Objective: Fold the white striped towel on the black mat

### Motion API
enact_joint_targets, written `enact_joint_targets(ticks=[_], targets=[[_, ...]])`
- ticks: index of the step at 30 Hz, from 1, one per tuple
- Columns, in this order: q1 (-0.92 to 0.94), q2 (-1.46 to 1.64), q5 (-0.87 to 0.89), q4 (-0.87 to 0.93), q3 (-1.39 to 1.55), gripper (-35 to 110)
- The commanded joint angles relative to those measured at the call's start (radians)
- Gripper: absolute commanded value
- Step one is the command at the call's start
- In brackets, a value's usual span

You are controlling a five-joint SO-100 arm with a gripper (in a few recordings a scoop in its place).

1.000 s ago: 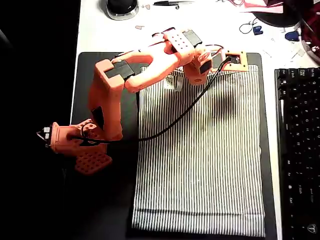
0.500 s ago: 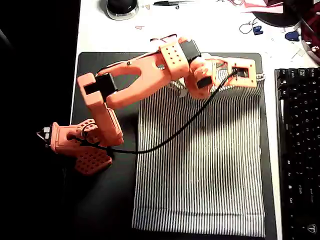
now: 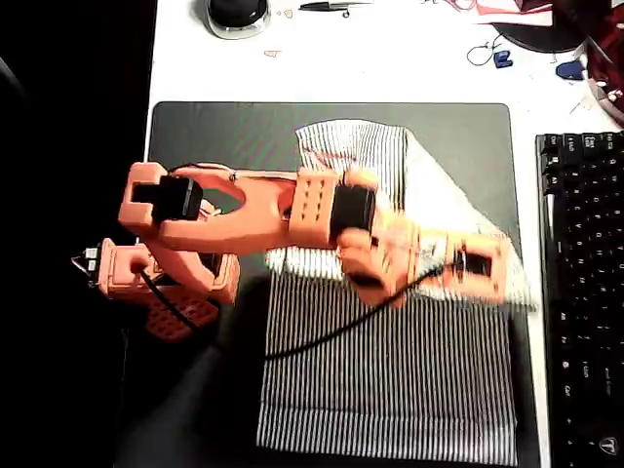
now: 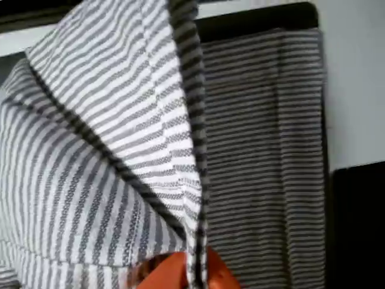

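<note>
**Towel fold in progress: far hem lifted and carried over the near half**

Towel [image 3: 390, 380] on the mat [image 3: 195, 136], overhead view. The mat lies on a white table [image 3: 409, 54], its far edge toward the picture top and a keyboard [image 3: 583, 292] just beside its right edge. The near half of the towel lies flat, reaching the mat's near edge. The far half is raised off the mat and hangs in a slack sheet, so bare mat shows at the far right corner. The far left part of the cloth is rucked and rests on the mat.

The arm [image 3: 253, 210] reaches from the mat's left edge across the middle. The gripper [image 3: 478, 268] sits near the right edge, above the flat half, pinching the towel's hem. In the wrist view the cloth [image 4: 108, 150] drapes from an orange fingertip [image 4: 174, 274] at the picture bottom, with the flat half and a strip of mat beyond.

Step in hand, as judged: the first fold, mid-carry. Only one corner is held, so the fold line runs skewed. The next move calls for drawing the held hem on toward the near edge, lowering it onto the flat half with the hems aligned, then letting go. The rucked left part may need a separate pull.
</note>
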Motion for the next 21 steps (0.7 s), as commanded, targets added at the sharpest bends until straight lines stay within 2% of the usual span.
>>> enact_joint_targets(ticks=[1, 9, 16, 21], targets=[[0.121, -0.017, -0.067, -0.055, -0.009, 0], [0.339, -0.086, -0.199, -0.149, 0.011, 0], [0.466, -0.064, -0.262, -0.117, 0.012, 0], [0.566, -0.094, -0.348, -0.288, 0.143, 0]])
